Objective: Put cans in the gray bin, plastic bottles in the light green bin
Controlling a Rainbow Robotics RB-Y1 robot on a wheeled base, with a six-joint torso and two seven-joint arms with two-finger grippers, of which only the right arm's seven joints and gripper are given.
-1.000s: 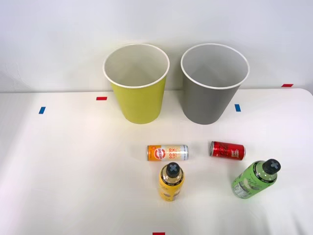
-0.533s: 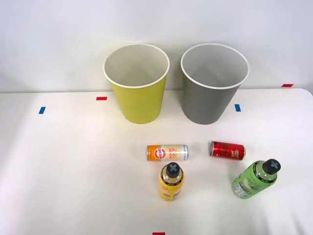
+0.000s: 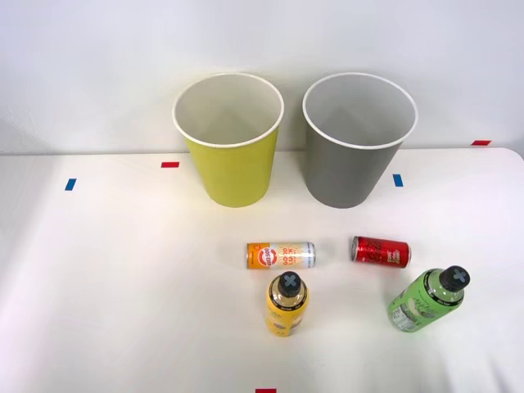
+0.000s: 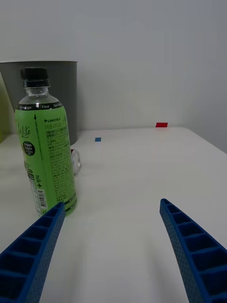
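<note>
Two bins stand at the back of the white table: the light green bin (image 3: 229, 143) on the left and the gray bin (image 3: 357, 141) on the right. An orange-and-silver can (image 3: 281, 255) and a red can (image 3: 381, 251) lie on their sides in front of them. Nearer the front stand a yellow bottle (image 3: 286, 304) and a green bottle (image 3: 426, 300) (image 4: 45, 156), both dark-capped. In the right wrist view my right gripper (image 4: 111, 213) is open just above the table, with the green bottle upright ahead of one blue finger (image 4: 35, 246). The gray bin (image 4: 61, 94) rises behind that bottle.
Small red tape marks (image 3: 169, 164) and blue tape marks (image 3: 398, 180) dot the tabletop. A white wall runs behind the bins. Open table surface lies to the left of the cans and bottles.
</note>
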